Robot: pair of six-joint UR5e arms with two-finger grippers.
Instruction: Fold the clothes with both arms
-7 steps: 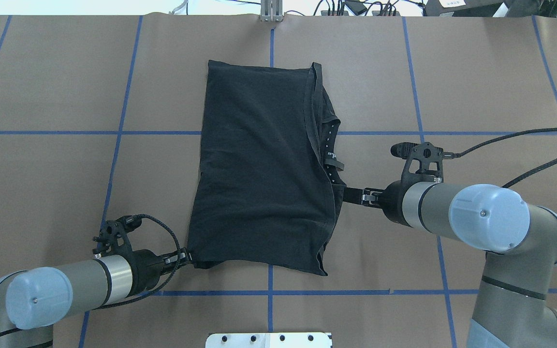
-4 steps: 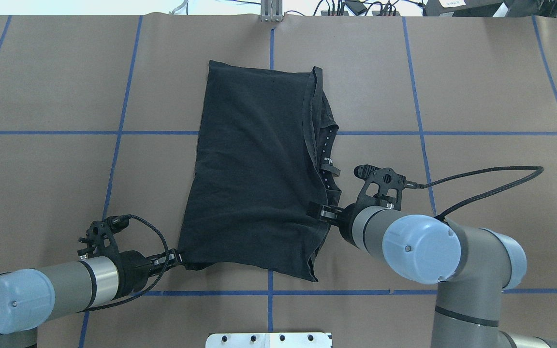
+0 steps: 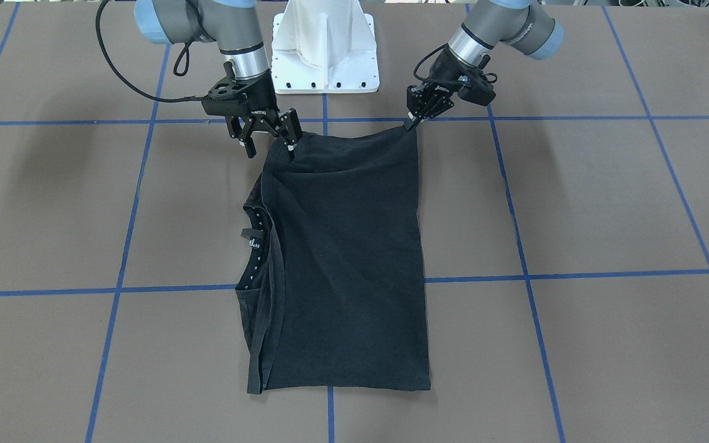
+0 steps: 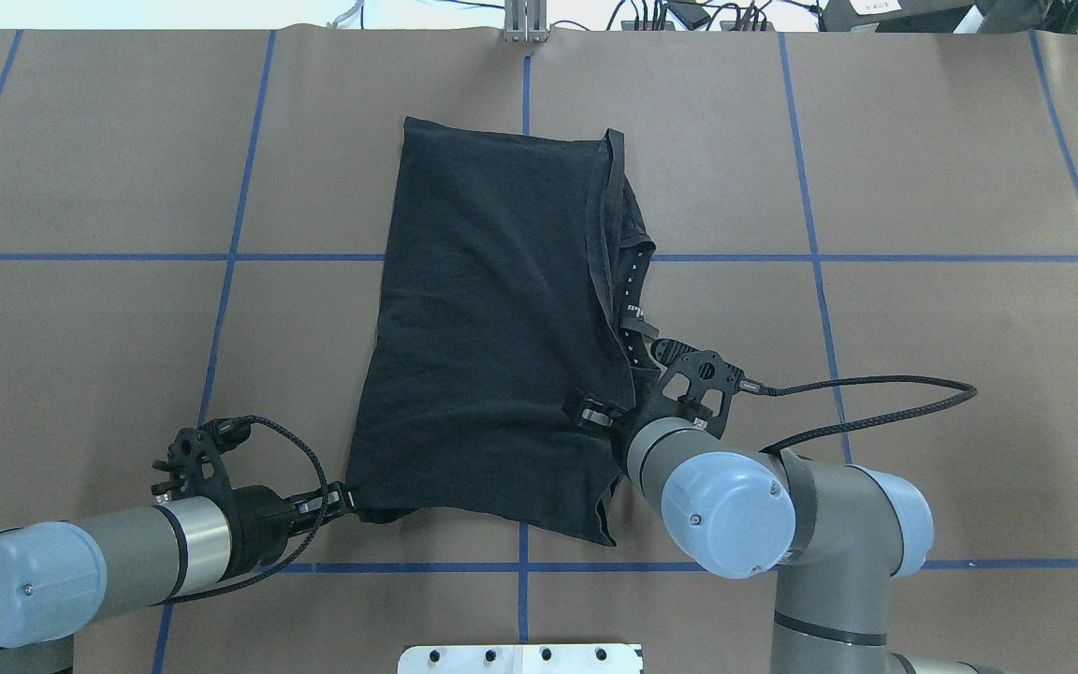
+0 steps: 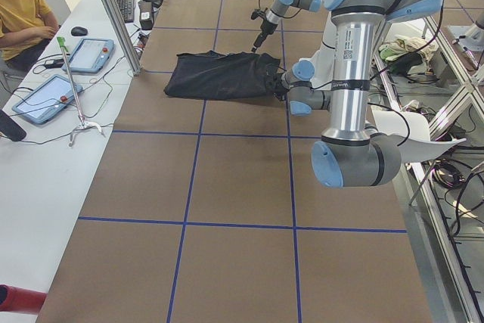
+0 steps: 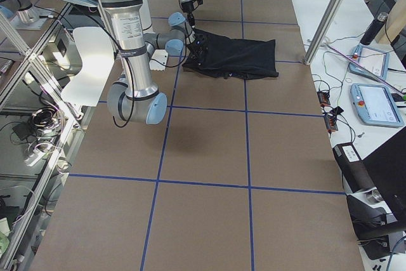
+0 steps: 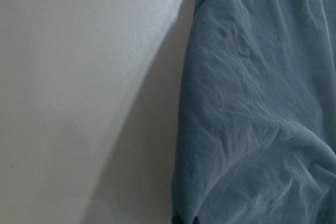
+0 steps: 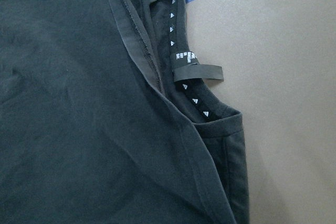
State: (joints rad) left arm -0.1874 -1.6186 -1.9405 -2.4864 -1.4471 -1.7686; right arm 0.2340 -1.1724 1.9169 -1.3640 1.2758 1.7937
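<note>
The black T-shirt lies folded lengthwise on the brown table, graphic hidden, with the collar and label showing along its right edge. It also shows in the front view. My left gripper is shut on the shirt's near left corner, low at the table; in the front view it pinches that corner. My right gripper is open and empty, jaws spread just over the shirt's near right corner; in the overhead view it hovers above the fabric. The left wrist view shows shirt fabric beside bare table.
The white pedestal base stands at the robot's table edge, just behind the shirt. Blue tape lines grid the brown table. An operator sits with tablets on a side bench beyond the table's far edge.
My right arm swung from beside the collar toward the robot and leftward, over the shirt's near right part. The left gripper pulled its corner slightly left and near, then held still.
</note>
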